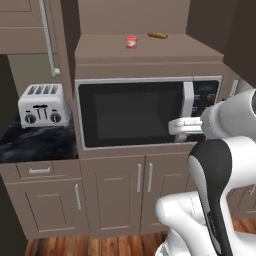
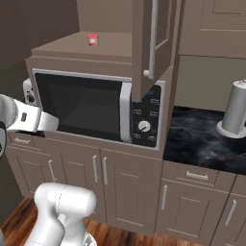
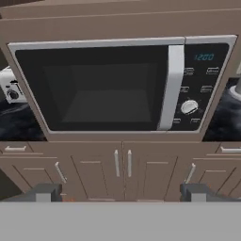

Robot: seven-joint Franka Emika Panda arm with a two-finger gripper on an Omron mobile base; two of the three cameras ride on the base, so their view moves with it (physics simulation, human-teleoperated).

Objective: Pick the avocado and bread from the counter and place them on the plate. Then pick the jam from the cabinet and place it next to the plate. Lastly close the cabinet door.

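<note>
The jam [image 1: 131, 42], a small red-pink jar with a paler label, stands on the shelf of the open cabinet [image 1: 150, 55] above the microwave; the right base view shows the jam [image 2: 92, 40] too. Two cabinet doors [image 2: 144, 48] with long silver handles swing out toward me. My gripper [image 3: 121, 195] is open with nothing between its fingers, facing the microwave front well below the jar. The hand [image 1: 182, 126] hovers before the microwave, about midway between its sides. The black counter [image 2: 202, 139] flanks the microwave. The avocado, bread and plate are out of view.
A microwave [image 1: 135, 112] sits built in under the cabinet. A toaster [image 1: 42, 104] stands on the counter [image 1: 35, 142] to its left, a grey paper-towel holder [image 2: 235, 110] to its right. A small orange-brown oblong thing [image 1: 157, 35] lies behind the jar. Brown base cupboards [image 3: 122, 164] run below.
</note>
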